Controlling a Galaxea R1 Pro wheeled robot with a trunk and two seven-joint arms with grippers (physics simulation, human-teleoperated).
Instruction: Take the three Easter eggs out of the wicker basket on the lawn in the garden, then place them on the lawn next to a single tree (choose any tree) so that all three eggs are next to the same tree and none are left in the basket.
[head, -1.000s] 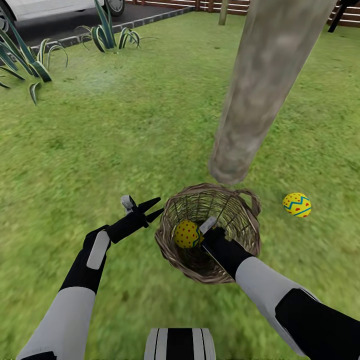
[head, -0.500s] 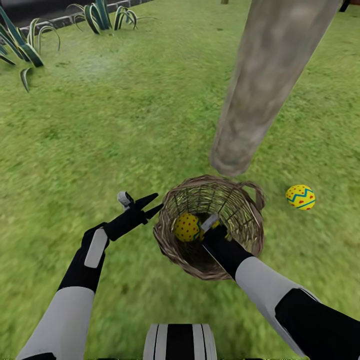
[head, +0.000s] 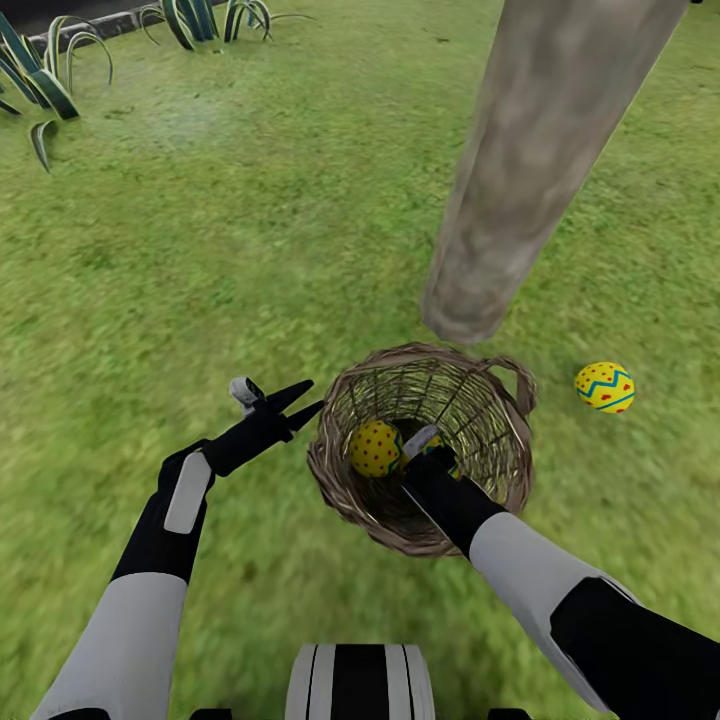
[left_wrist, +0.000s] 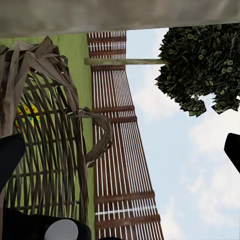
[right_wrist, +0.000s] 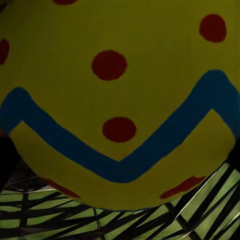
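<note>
The wicker basket (head: 500, 470) stands on the lawn (head: 220, 250) right at the foot of the tree (head: 520, 170). Inside it, one yellow Easter egg (head: 375, 447) lies against the left wall. My right gripper (head: 424, 446) reaches down into the basket beside it. In the right wrist view a second egg (right_wrist: 120, 100) looms very close between the open fingers (right_wrist: 6, 162). A third egg (head: 604, 387) lies on the grass just right of the trunk. My left gripper (head: 297, 404) hangs open outside the basket's left rim, holding nothing; the left wrist view shows the basket (left_wrist: 45, 125) from the side.
Spiky green plants (head: 45, 70) and a kerb line the far left of the lawn. A wooden slat fence (left_wrist: 120, 150) and dark tree foliage (left_wrist: 200, 65) show past the basket. Open grass stretches left of and behind the trunk.
The head camera has tilted down a little, shifting the whole picture. My right gripper has sunk slightly deeper into the basket. The left arm has hardly moved.
</note>
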